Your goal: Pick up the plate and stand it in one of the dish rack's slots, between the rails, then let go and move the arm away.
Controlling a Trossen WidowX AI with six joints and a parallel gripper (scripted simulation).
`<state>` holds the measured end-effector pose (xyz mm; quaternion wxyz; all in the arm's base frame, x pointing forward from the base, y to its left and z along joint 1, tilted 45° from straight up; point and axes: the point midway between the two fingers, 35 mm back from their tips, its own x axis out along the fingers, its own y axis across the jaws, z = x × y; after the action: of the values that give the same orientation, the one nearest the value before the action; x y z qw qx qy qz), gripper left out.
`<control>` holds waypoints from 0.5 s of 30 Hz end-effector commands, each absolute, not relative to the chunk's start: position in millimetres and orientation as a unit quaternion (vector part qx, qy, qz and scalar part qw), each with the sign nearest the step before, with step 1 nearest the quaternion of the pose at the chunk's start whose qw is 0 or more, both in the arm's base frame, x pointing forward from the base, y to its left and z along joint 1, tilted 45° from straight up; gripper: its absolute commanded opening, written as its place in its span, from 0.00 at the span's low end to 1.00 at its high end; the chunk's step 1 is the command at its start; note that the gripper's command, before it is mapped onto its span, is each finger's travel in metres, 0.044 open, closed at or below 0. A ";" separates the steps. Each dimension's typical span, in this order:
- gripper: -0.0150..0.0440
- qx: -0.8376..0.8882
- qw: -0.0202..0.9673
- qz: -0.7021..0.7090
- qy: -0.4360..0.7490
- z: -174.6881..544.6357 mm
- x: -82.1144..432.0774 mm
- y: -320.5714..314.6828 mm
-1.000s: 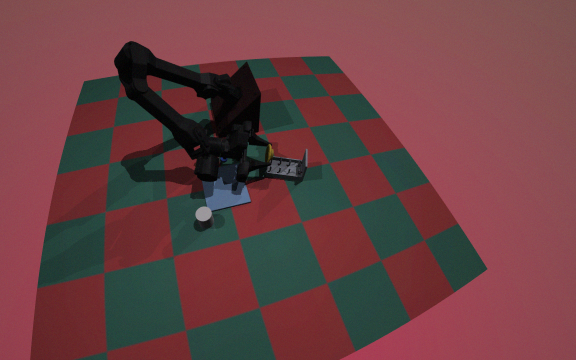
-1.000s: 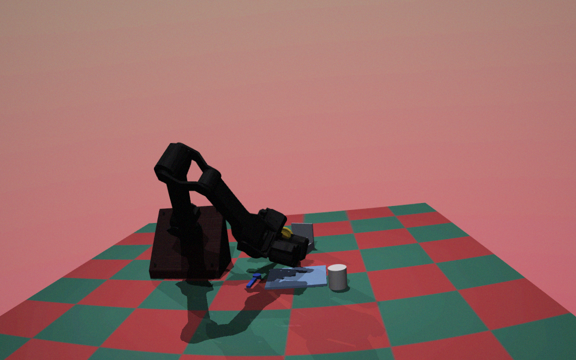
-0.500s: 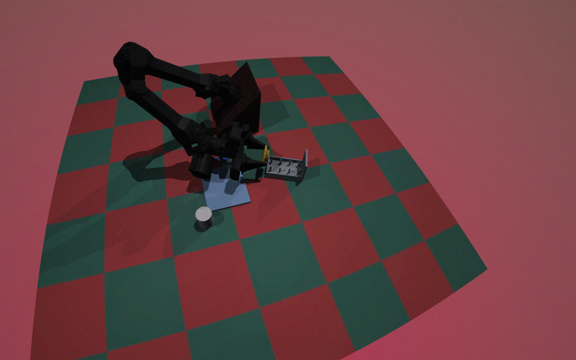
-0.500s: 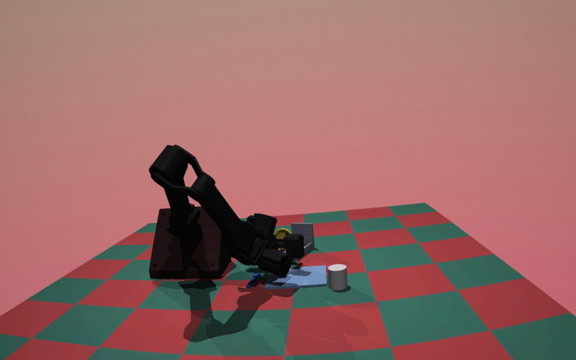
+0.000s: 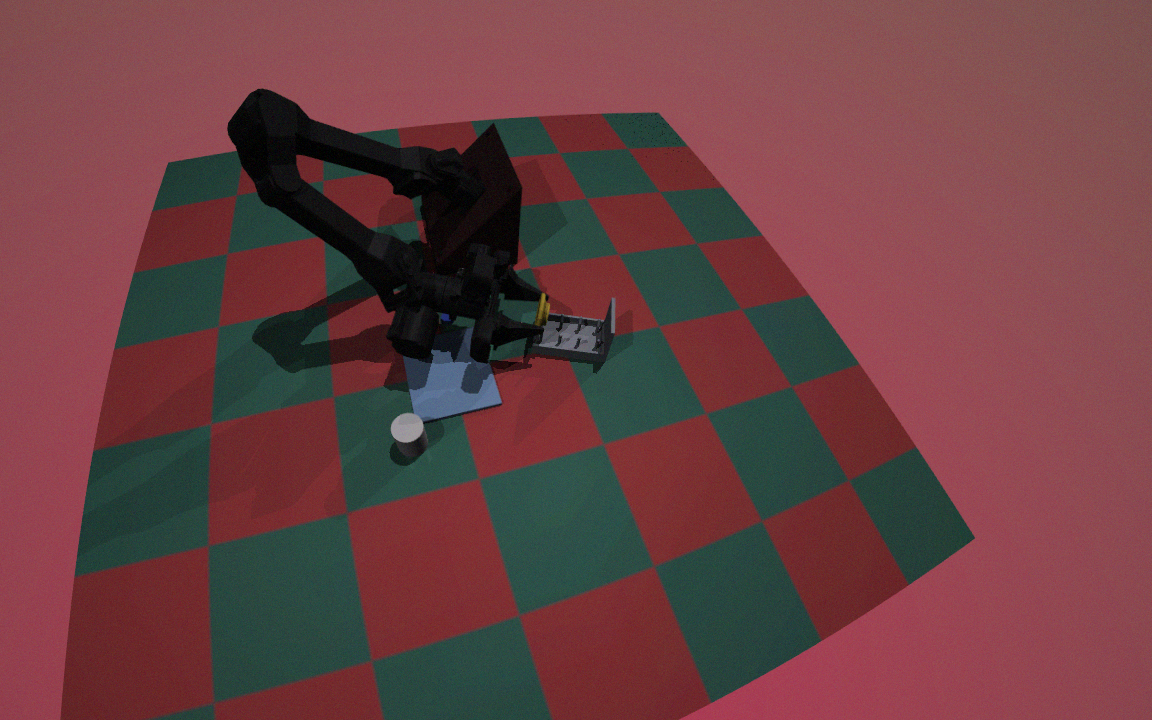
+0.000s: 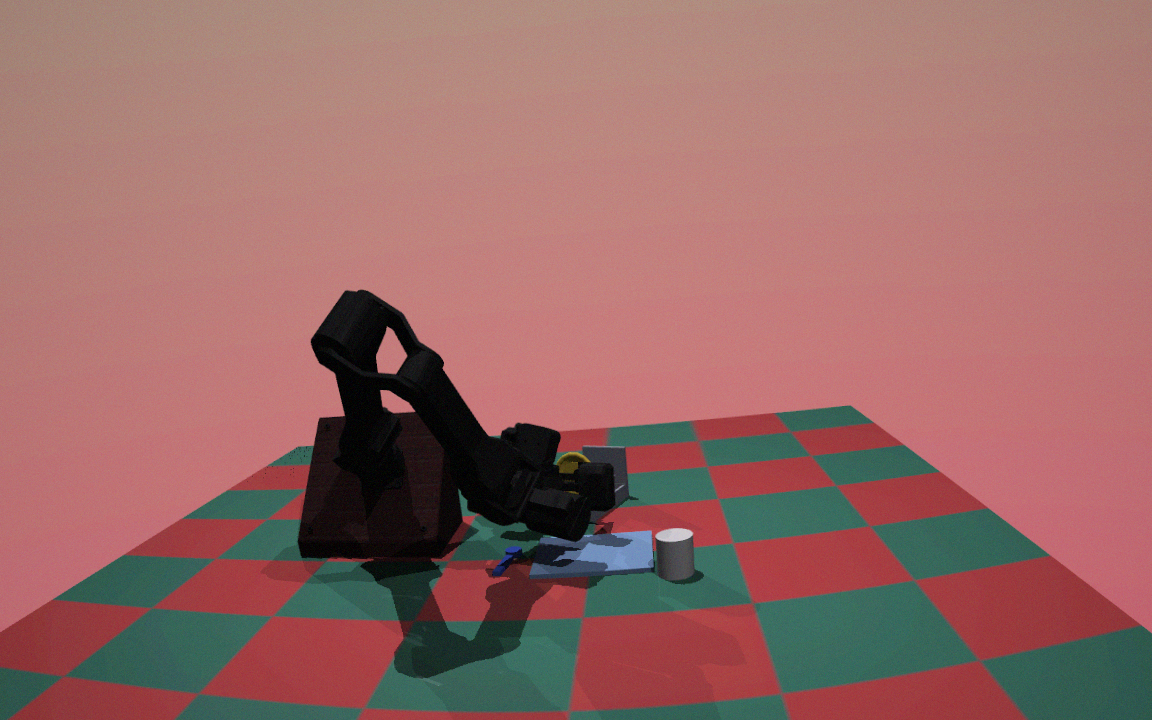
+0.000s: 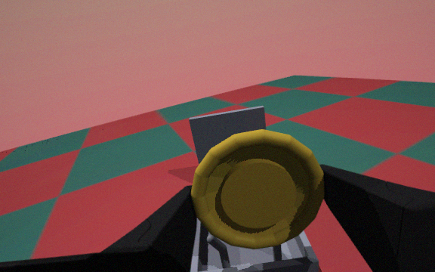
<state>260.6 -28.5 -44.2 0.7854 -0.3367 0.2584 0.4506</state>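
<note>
The yellow round plate (image 5: 542, 310) (image 6: 573, 458) (image 7: 259, 193) stands on edge, its dished face toward the wrist camera. My gripper (image 5: 545, 314) (image 7: 254, 183) is shut on the plate, one finger at each side of its rim. The grey dish rack (image 5: 573, 355) (image 6: 617, 462) (image 7: 226, 125) has short prongs and a tall panel at its far end. The plate is at the rack's end nearer the arm, apart from the tall panel. In the wrist view it hides much of the rack. Whether its lower rim is between the rails or touching the rack cannot be told.
A light blue board (image 5: 456, 386) (image 6: 620, 552) lies below the wrist, with a pale cylinder (image 5: 407, 431) (image 6: 674, 556) standing by its corner. A small blue object (image 5: 445, 317) (image 6: 507, 560) lies near the board. The arm's dark base block (image 5: 495, 192) (image 6: 423, 519) stands behind.
</note>
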 end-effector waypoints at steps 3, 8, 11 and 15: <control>0.25 -0.334 0.785 0.453 0.260 -52.5 261.6 -21.6; 0.25 -0.335 0.785 0.453 0.259 -54.6 262.5 -19.8; 0.25 -0.337 0.785 0.453 0.257 -60.2 264.9 -14.4; 0.25 -0.337 0.785 0.453 0.256 -61.5 265.4 -13.2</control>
<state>267.5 -14.9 -58.0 0.7845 -0.3406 0.2517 0.4530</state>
